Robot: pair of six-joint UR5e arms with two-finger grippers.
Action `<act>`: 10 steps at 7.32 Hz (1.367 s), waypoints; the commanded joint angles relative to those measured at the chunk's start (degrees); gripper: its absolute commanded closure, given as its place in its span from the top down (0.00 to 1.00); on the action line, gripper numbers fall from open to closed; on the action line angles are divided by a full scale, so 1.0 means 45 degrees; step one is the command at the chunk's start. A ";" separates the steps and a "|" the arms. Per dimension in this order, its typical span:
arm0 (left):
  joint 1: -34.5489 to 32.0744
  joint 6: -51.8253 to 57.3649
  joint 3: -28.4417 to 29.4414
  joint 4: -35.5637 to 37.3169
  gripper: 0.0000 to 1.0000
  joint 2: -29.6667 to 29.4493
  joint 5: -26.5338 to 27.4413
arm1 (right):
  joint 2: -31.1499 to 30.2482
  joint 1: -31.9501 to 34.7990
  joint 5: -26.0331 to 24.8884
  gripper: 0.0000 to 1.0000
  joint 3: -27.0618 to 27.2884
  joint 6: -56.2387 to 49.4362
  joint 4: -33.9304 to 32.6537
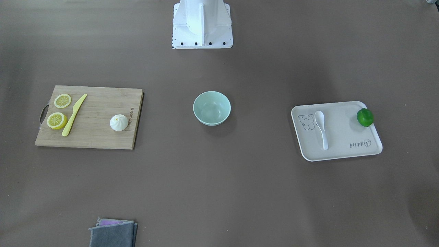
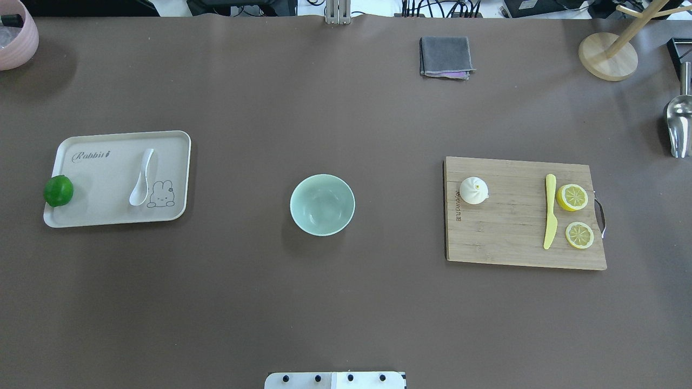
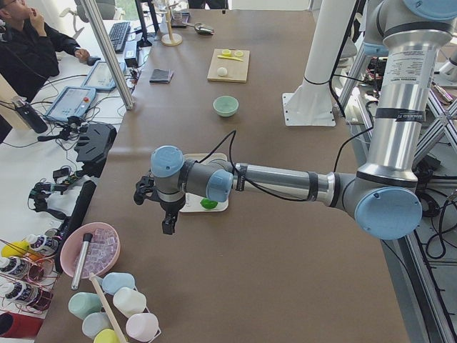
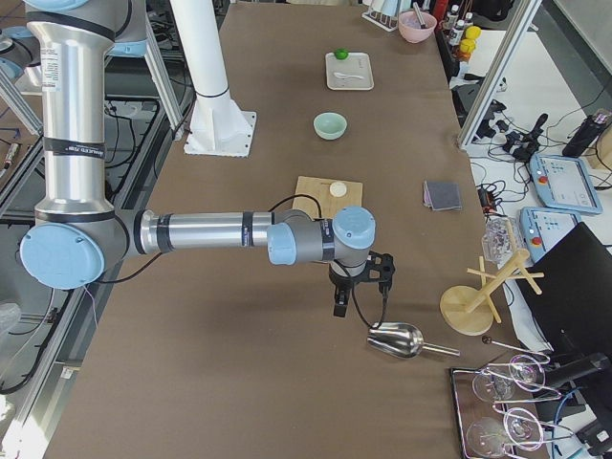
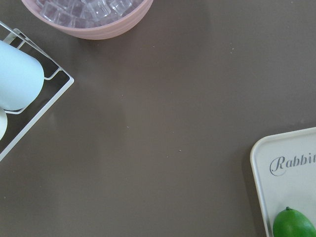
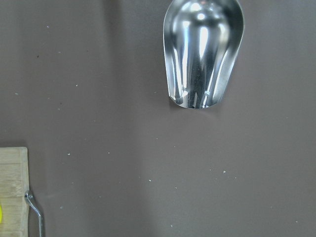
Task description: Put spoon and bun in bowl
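At table (image 2: 346,313) ctr sits smooth mint-green bowl (image 2: 323,204); left gripper (image 3: 168,226), right gripper (image 4: 339,304): can't tell state.

Shiny metal scoop (image 6: 203,54) up top on the brown table (image 6: 148,173); cutting board (image 6: 12,190) corner, metal handle (image 6: 35,215), lower left.

Left pincer (image 3: 168,223) — stretched far out, pointing down, right pincer (image 4: 338,302) likewise

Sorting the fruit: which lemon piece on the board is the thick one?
The lemon half farther from the robot; the lemon slice nearer it lies thin and flat.
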 commanded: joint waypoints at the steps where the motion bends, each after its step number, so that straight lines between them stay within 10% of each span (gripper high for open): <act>1: -0.0001 0.0001 -0.0006 0.0012 0.98 0.0123 0.0010 | -0.0161 0.0121 -0.0014 1.00 0.0020 0.0009 -0.0100; 10: -0.0196 -0.0058 -0.0669 -0.0028 0.98 0.0650 -0.0028 | -0.0456 0.0415 -0.0033 1.00 0.0156 0.0087 -0.0100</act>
